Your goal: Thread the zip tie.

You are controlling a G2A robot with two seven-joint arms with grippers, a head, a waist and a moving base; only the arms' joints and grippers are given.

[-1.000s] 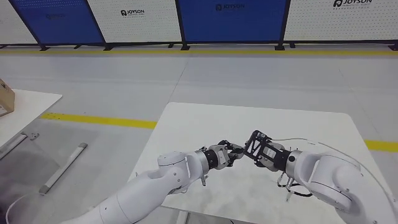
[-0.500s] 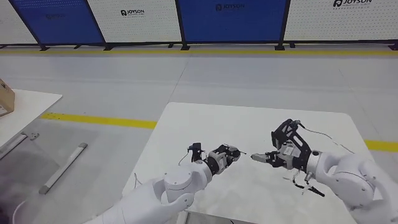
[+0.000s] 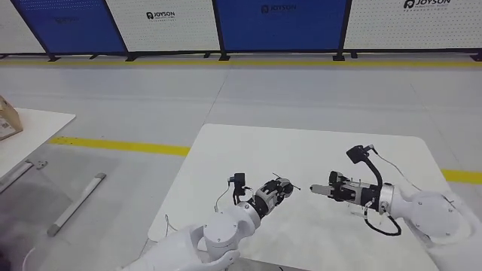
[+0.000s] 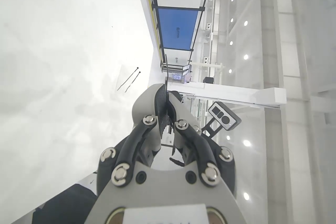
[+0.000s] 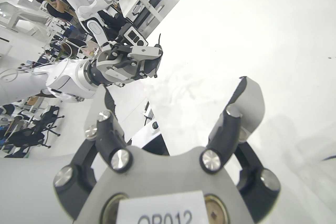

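My two arms (image 3: 224, 231): white shells w/ blk joints; left gripper (image 4: 164, 94) and right gripper (image 5: 177, 89) grey, silver screws, blk linkages.

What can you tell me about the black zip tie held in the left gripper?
The thin black plastic zip tie is pinched between the shut fingers of the left gripper, above the white table. Its narrow strap sticks out beyond their tips and runs back between them; nothing else touches it.

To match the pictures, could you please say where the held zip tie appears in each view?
Top view: zip tie juts from the left claw.
Left wrist view: zip tie pinched in that claw.
Right wrist view: zip tie in the left claw.
Shared landmark: the left claw.
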